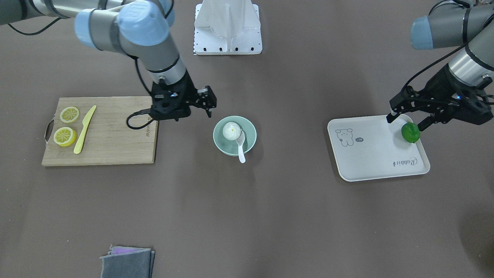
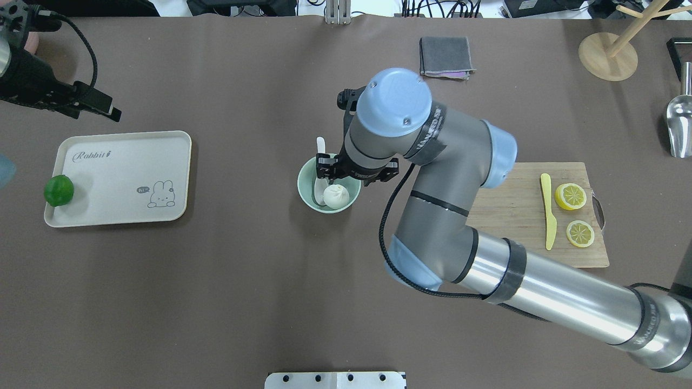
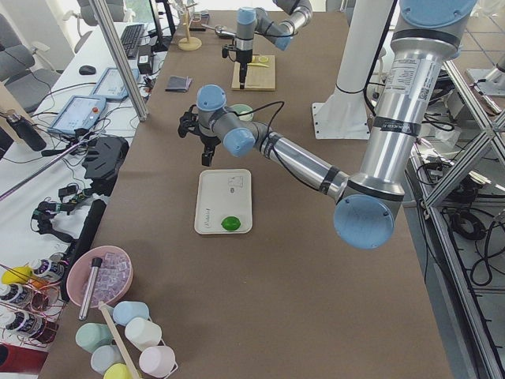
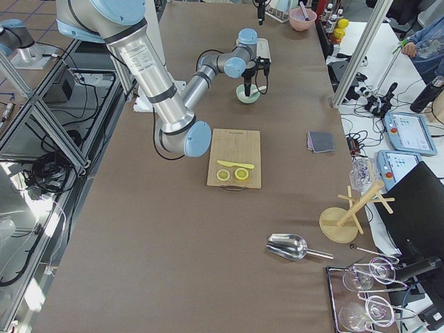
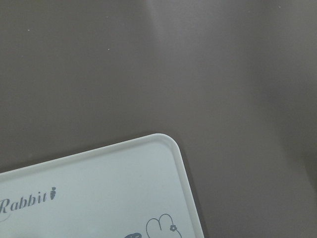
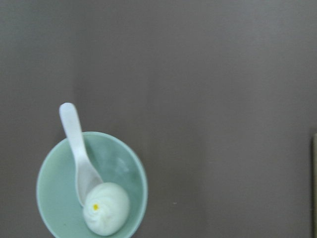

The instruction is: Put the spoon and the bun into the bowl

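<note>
1. The bowl [image 1: 249, 144] stands near the middle of the table [image 1: 270, 216], about halfway between the robot's edge and the operators' edge.
2. The bun [image 1: 230, 130] sits inside the bowl, pleated top upward, against the wall on the robot's side.
3. The spoon [image 1: 241, 148] has its scoop in the bowl, touching the bun. Its handle leans over the rim toward the operators' edge and juts out past it.
4. The right gripper [image 1: 210, 103] hangs above the table just beside the bowl, on the side toward the cutting board [image 1: 115, 131]. Its jaws are parted and hold nothing.
5. The cutting board lies toward the table's right end. Two lemon slices [image 1: 69, 114] rest by its outer short edge, with a yellow knife [image 1: 85, 129] just beside them.
6. A tray [image 1: 370, 154] lies toward the table's left end. A lime [image 1: 410, 132] sits in its outer corner on the robot's side.
7. The left gripper [image 1: 407, 121] hovers high over the tray, jaws spread and empty, apart from the lime.
8. A folded grey cloth [image 1: 127, 264] lies at the operators' edge.
</note>
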